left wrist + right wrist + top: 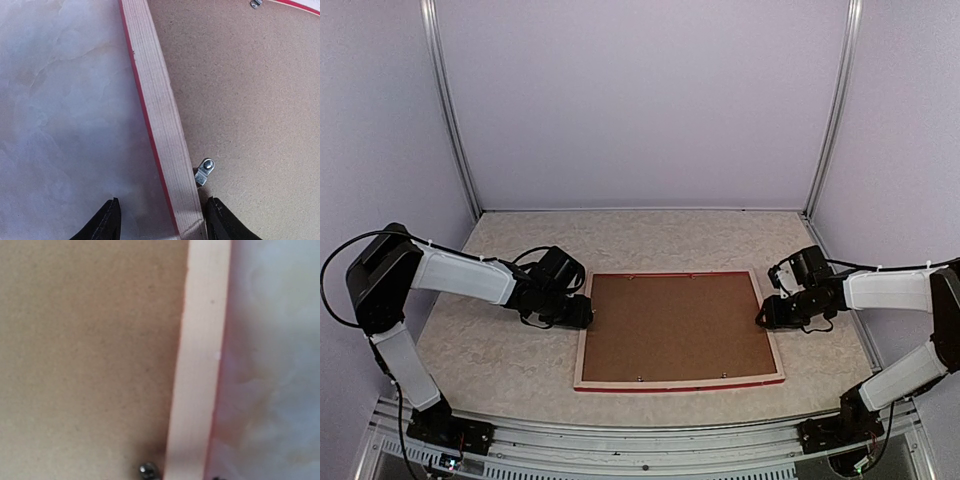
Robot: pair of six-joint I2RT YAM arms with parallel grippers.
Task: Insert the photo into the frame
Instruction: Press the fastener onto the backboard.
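— Large rectangular picture frame (582, 352), red on its outer edge and pale bare wood on its back: where is it lying?
— It is lying flat, back up, in the middle of the pale marbled table (500, 350). A plain brown fibreboard backing board (675, 325) is sitting inside its rails, and the red edge is showing along the near side.
— What is the left gripper (588, 312) doing?
— It is reaching in low at the frame's left rail. Its two black fingers (107, 223) are standing apart and straddling the rail. One is hanging over the table with a gap between it and the red edge. The other is sitting over the backing board, just beside a small silver metal turn clip (204, 171).
— And the right gripper (762, 316)?
— It is pointing at the right rail, opposite the left one. Its wrist view is showing only blurred rail, board and a small dark round fastener (149, 470), so whether its jaws are apart or together cannot be told.
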